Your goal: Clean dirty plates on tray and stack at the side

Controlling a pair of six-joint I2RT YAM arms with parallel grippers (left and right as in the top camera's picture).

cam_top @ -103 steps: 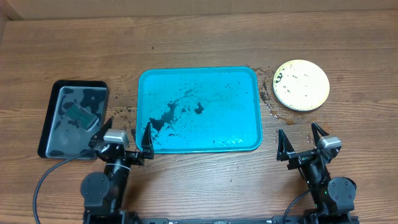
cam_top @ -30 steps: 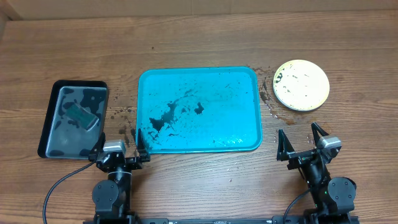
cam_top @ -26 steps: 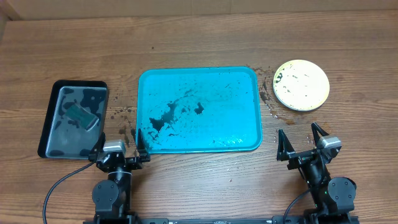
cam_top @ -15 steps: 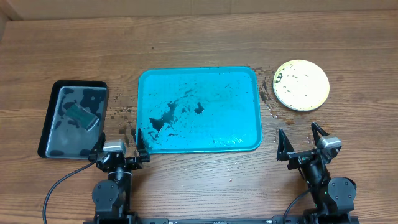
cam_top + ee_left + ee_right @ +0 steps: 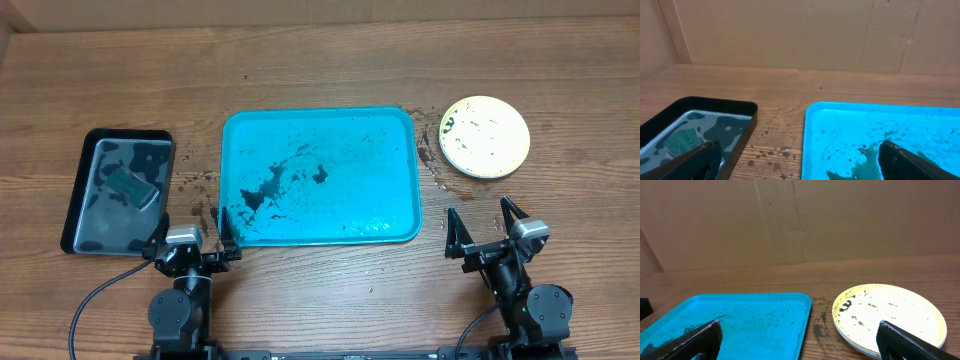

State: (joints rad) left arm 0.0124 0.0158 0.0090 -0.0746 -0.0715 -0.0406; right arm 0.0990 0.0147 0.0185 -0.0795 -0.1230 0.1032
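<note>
One turquoise tray [image 5: 365, 150], one yellow-rimmed plate [image 5: 485, 137], one black tray [image 5: 128, 134]

The tray [image 5: 385, 140] is turquoise, mottled with black smears and fine specks that thicken into a dark blotch toward its left side. The plate has a yellow-green rim and a white centre flecked with black. The smaller tray [image 5: 125, 133] is black, its inside patchy grey, and the sponge [image 5: 130, 185] in it is green. The table [image 5: 320, 60] is brown wood grain, spotted with dark splashes beside the turquoise tray.
</note>
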